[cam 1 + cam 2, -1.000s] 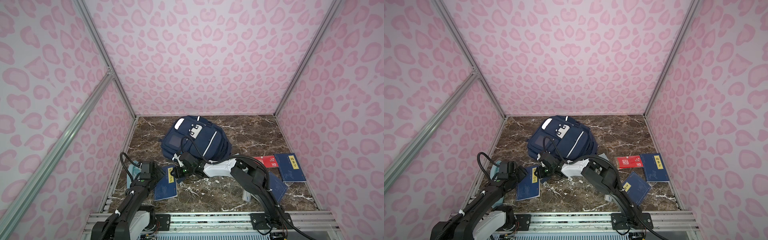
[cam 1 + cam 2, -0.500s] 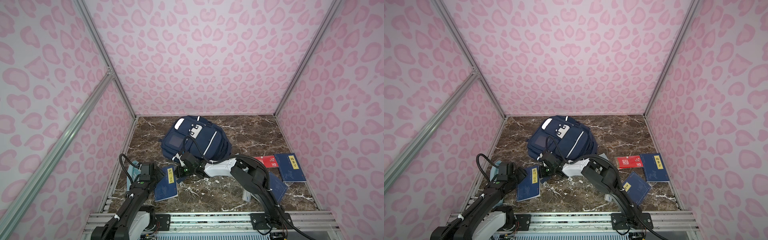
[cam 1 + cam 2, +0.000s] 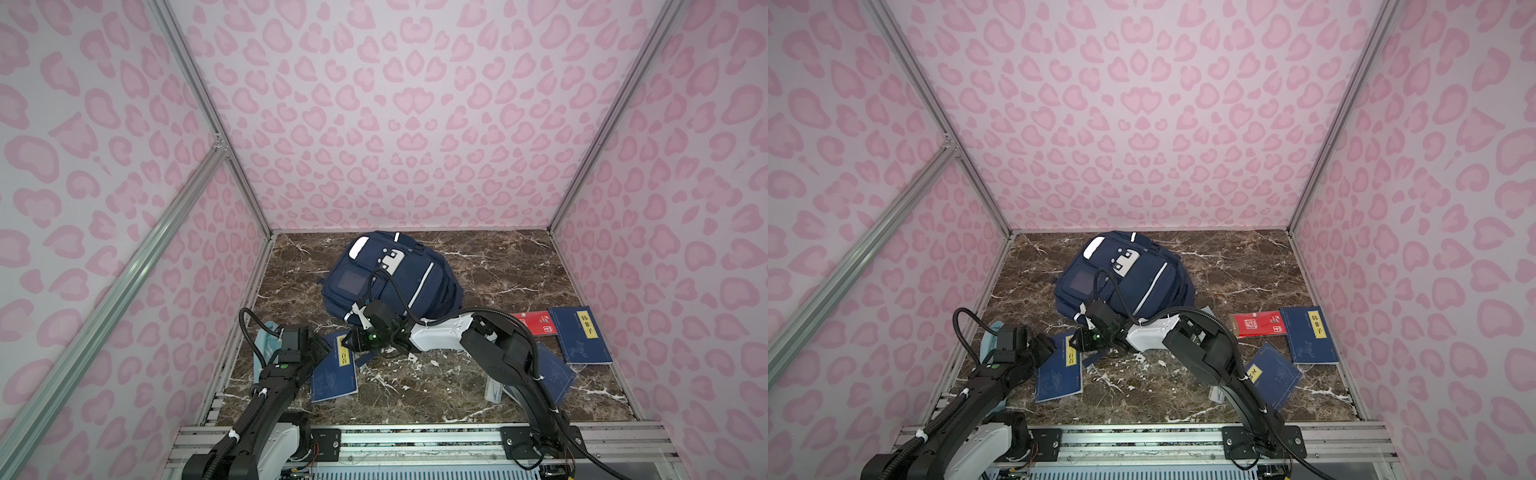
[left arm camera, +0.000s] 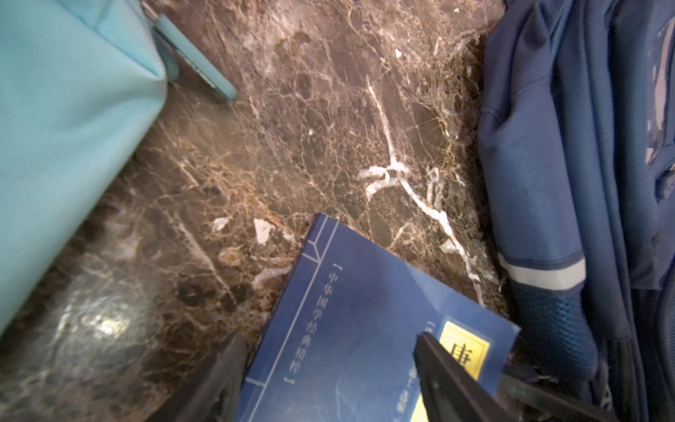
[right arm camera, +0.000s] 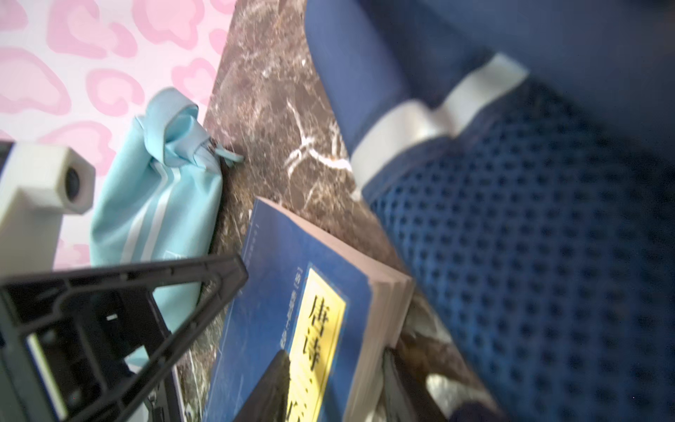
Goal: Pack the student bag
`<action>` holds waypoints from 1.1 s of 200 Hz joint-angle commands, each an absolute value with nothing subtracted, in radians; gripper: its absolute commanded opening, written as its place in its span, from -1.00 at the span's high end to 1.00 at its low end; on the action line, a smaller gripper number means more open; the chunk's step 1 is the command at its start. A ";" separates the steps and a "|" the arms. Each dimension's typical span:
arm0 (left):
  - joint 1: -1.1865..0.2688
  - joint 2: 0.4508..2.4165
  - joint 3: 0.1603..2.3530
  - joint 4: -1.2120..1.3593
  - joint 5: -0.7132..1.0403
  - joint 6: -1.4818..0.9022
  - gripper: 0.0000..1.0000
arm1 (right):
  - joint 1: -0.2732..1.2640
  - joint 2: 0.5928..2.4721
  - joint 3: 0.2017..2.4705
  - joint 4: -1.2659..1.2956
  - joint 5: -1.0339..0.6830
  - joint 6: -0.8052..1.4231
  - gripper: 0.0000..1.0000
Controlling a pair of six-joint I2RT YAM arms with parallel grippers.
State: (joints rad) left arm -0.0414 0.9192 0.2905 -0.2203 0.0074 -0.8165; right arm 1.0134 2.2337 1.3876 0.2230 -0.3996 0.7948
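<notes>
I am looking down into a small booth. Its three walls (image 3: pixel 395 124) are papered pale pink with darker pink leopard blotches. Aluminium posts (image 3: pixel 199 108) stand at the far corners, and a slanting brace (image 3: pixel 124 266) crosses the left wall. The work surface is a dark brown marble tabletop (image 3: pixel 498 266) with white veins, glossy enough to show a glare patch in my left wrist view. An aluminium rail (image 3: pixel 415 432) runs along the near edge, where both arms are bolted.

The student bag (image 3: pixel 395 282) lies on the marble far of centre and a little left, front face up, with its white stripe and patches showing. A light blue pouch (image 3: pixel 262 345) sits near-left against the wall. Just near of the bag lies a navy book (image 3: pixel 334 370) with a yellow label. On the right, a red booklet (image 3: pixel 534 324) touches a second navy book (image 3: pixel 579 334). A third navy book (image 3: pixel 559 378) lies partly under my right arm.

My left gripper (image 3: pixel 320 347) hangs over the near-left book with its jaws wide apart. One finger is above the yellow label and the other is off the cover, over marble. My right gripper (image 3: pixel 353 340) lies across the middle at the same book's far end, beside the bag's mesh pocket (image 5: pixel 529 255). Its jaws stand partly apart on either side of the page edge, and I cannot tell whether they pinch it.
</notes>
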 commanded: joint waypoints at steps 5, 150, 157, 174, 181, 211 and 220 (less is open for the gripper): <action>-0.042 0.922 0.281 -0.249 0.062 -0.827 -0.52 | 1.031 2.272 1.396 0.149 -0.438 0.818 0.48; -0.045 0.644 0.273 -0.067 0.390 -0.686 -0.62 | 0.945 1.811 1.163 0.271 -0.574 0.769 1.00; -0.045 0.638 0.279 -0.070 0.403 -0.686 -0.64 | 0.936 1.779 1.150 0.278 -0.588 0.778 1.00; -0.047 0.644 0.293 -0.044 0.470 -0.674 -0.69 | 0.920 1.715 1.136 0.270 -0.613 0.787 1.00; -0.049 0.648 0.287 0.006 0.535 -0.679 -0.69 | 0.917 1.701 1.143 0.254 -0.616 0.782 1.00; -0.114 0.616 0.268 0.181 0.626 -0.757 -0.36 | 0.915 1.675 1.146 0.213 -0.617 0.771 1.00; -0.132 0.593 0.283 0.155 0.615 -0.750 -0.30 | 0.908 1.669 1.137 0.210 -0.616 0.772 1.00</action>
State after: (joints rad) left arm -0.0944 0.6338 0.2657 0.0429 0.5289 -0.7261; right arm 0.9146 1.6802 1.1465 0.1944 -0.5777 0.7753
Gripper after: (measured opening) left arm 0.683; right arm 0.072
